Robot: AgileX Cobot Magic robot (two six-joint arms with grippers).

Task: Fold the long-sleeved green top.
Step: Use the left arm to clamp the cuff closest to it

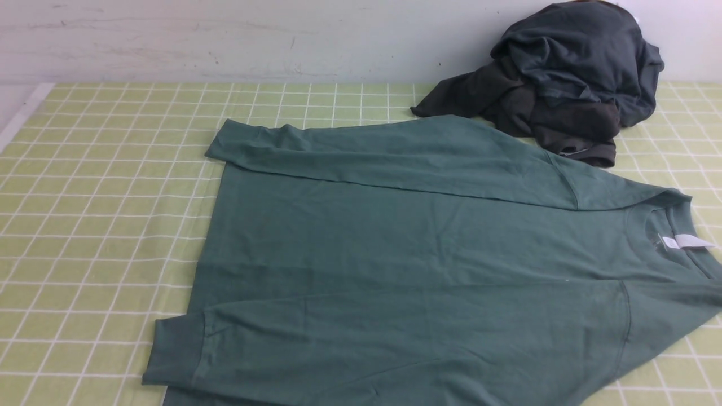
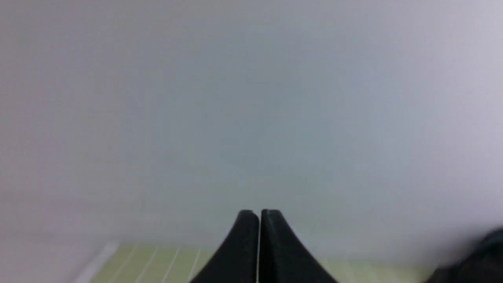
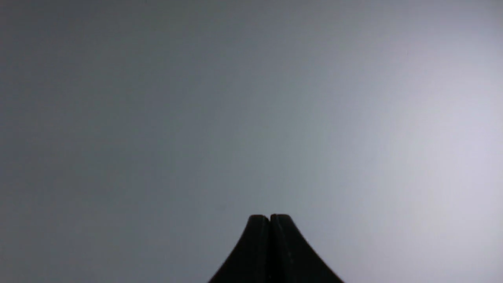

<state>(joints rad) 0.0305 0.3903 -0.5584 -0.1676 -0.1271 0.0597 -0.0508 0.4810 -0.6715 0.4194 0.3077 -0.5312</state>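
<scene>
The green long-sleeved top [image 1: 406, 248] lies flat on the checked table, its neck with a small white label [image 1: 685, 241] at the right. Both sleeves are folded in over the body, one along the far edge [image 1: 366, 152], one along the near edge [image 1: 338, 349]. Neither arm shows in the front view. In the left wrist view my left gripper [image 2: 259, 214] is shut and empty, facing the pale wall above the table's far edge. In the right wrist view my right gripper [image 3: 269, 218] is shut and empty, facing only blank wall.
A dark charcoal-grey heap of clothing [image 1: 564, 79] sits at the back right against the wall; its blurred edge shows in the left wrist view [image 2: 479, 259]. The green-yellow checked cloth [image 1: 101, 214] covers the table, with its white edge at far left [image 1: 22, 118].
</scene>
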